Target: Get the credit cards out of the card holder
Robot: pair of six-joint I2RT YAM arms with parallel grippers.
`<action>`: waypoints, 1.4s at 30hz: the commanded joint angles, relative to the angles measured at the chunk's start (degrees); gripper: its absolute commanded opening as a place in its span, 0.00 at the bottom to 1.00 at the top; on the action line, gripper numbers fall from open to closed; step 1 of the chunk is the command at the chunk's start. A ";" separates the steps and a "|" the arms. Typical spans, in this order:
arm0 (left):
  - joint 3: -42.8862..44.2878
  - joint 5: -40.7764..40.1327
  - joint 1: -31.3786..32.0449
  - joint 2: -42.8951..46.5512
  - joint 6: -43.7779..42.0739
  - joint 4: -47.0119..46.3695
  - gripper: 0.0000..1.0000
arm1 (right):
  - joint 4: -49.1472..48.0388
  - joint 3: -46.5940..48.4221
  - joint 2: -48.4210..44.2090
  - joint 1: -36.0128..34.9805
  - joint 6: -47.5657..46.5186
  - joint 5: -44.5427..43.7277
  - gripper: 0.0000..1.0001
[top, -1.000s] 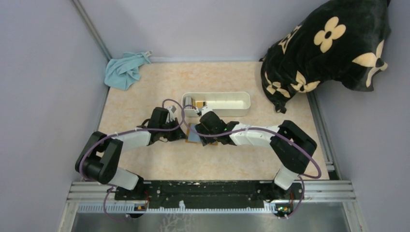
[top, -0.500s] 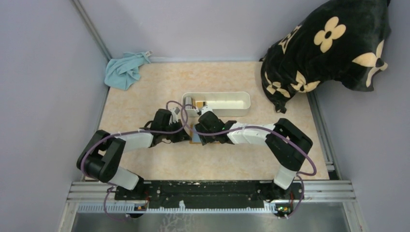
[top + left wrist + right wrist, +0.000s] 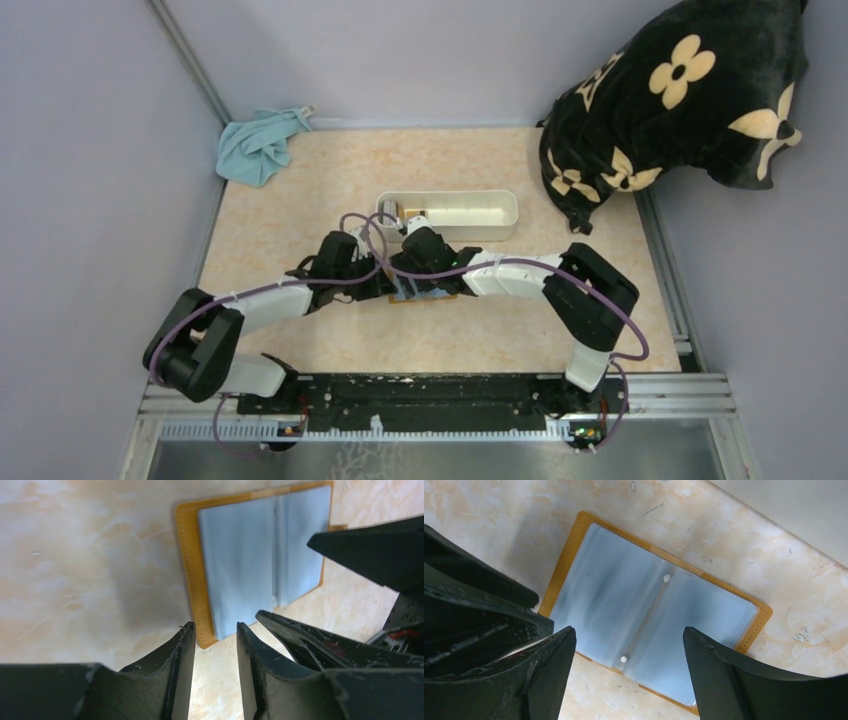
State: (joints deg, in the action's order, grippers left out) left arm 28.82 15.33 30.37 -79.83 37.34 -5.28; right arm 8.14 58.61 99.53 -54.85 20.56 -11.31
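The orange-brown card holder (image 3: 644,605) lies open and flat on the table, its pale blue-grey plastic sleeves facing up. No dark stripe shows on them, so I cannot tell whether a credit card is inside. In the top view the holder (image 3: 428,293) is mostly hidden under both grippers. My left gripper (image 3: 215,632) is open with a narrow gap, its tips at the holder's near corner (image 3: 200,625). My right gripper (image 3: 629,635) is wide open just above the holder's middle fold. Neither gripper holds anything.
A long white tray (image 3: 470,232) stands just behind the holder, with a small tan and dark thing (image 3: 412,213) at its left end. A blue cloth (image 3: 258,146) lies at the back left corner. A black flowered cushion (image 3: 680,100) fills the back right.
My left gripper has stayed about where it was, at the holder's corner. My right gripper has shifted left and slightly back over the holder. The holder still lies open.
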 commanded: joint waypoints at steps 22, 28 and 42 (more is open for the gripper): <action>0.07 -6.01 -14.75 6.40 0.91 11.58 0.65 | 2.46 12.67 8.71 -3.46 3.33 -6.54 0.88; -0.65 -4.79 -16.74 6.66 0.03 11.47 0.66 | 3.47 13.68 10.73 -4.03 4.05 -8.31 0.90; -1.22 -1.96 -17.54 6.47 -0.16 9.58 0.65 | 6.36 11.42 10.44 -4.15 8.21 -10.32 0.55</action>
State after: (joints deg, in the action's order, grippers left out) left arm 28.69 12.25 13.23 -73.80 38.30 3.84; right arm 13.30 69.47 109.80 -58.35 26.89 -20.32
